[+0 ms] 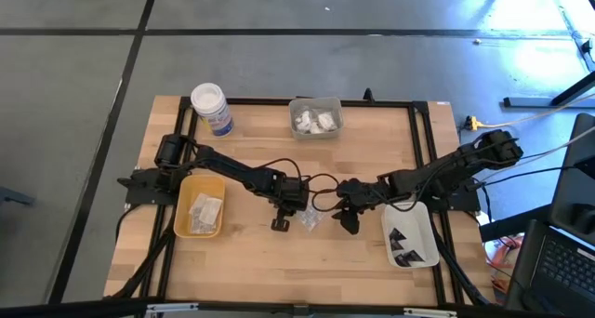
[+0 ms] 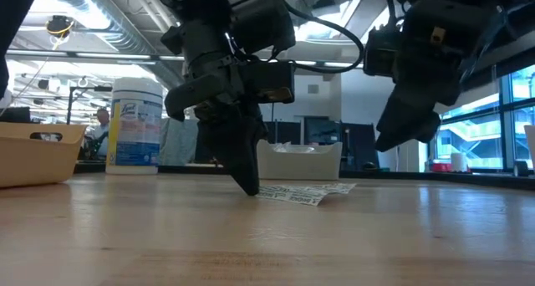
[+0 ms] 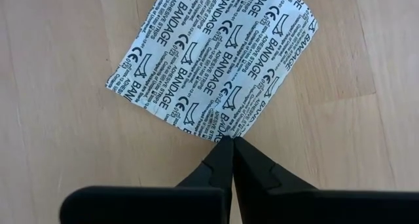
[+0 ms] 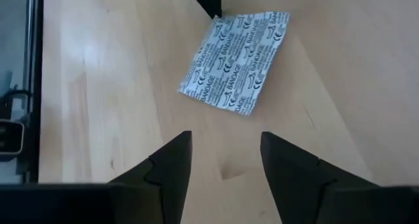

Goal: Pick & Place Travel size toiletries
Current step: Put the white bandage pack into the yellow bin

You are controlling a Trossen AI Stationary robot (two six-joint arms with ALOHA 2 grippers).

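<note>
At the left of the high view, the yellow tray [image 1: 184,204] lies on the wooden table [image 1: 251,253] with a few pale packets in it; above it, toward upper left of the table, stands the white jar with blue label [image 1: 212,109]. Upper centre: a clear tray [image 1: 315,104] holding white lumpy packets [image 1: 313,122]. Centre of frame: the left gripper [image 1: 282,222] is down at the board, fingers clenched, tips pinching one corner of the bandage sachet [image 3: 213,60], a flat white printed square lying on the wood. Low view shows the sachet [image 2: 301,191] flat on the table, not yet lifted. Just right of it, the right gripper [image 1: 349,222] hangs above the board with jaws released and apart, nothing between them; its wrist view shows the sachet lying ahead of the fingers [image 4: 171,168], apart from them. Lower right: the white tray [image 1: 423,250] with small dark wedges [image 1: 403,246]. Judgement: pick step in hand, grasp made at the sachet's edge. Next move calls for a handover to the right gripper; thin corner grip may slip.
</note>
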